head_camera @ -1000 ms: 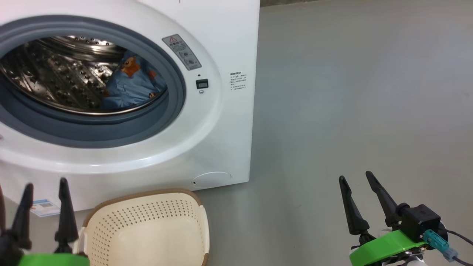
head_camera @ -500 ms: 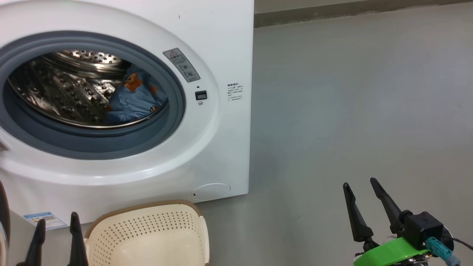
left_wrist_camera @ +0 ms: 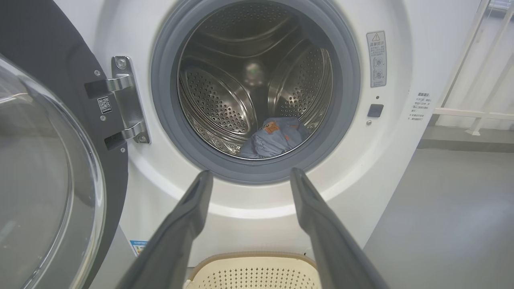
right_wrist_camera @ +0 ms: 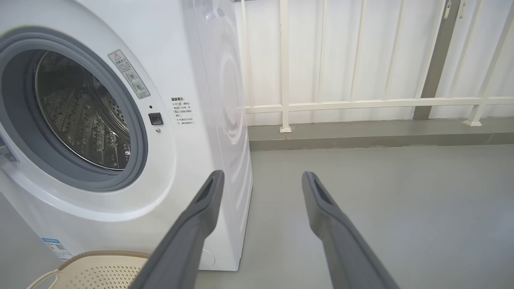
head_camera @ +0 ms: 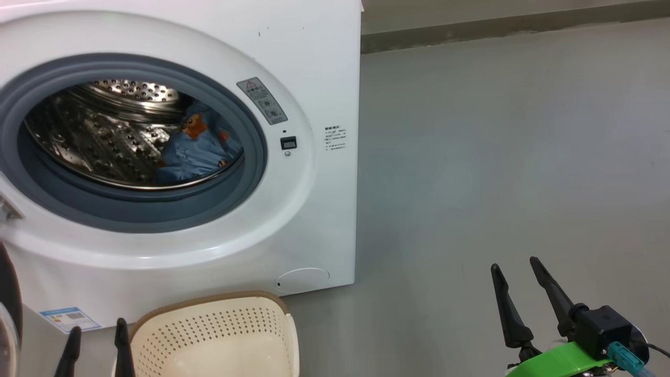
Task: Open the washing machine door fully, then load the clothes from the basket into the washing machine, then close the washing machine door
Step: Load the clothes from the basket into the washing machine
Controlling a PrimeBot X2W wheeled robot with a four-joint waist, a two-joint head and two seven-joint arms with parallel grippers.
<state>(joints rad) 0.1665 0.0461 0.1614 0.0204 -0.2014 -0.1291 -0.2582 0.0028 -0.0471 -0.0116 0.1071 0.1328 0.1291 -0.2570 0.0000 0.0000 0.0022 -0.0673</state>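
The washing machine stands at the left with its mouth uncovered. The washing machine door is swung out on its hinge at the left, and a sliver of it shows at the head view's edge. The light blue clothes lie low in the steel drum. The basket sits on the floor before the machine, and no fabric shows in the part of it I can see. My left gripper is open just left of the basket, its fingers pointing at the drum mouth. My right gripper hangs open over the floor at the right.
Grey floor stretches right of the machine. A white railing on a low kerb runs behind it. A round service flap and a blue label mark the machine's lower front.
The camera has moved, so the machine sits lower in the head view. My left gripper has drawn back towards me, its tips now below the basket's rim line. Both grippers stay open.
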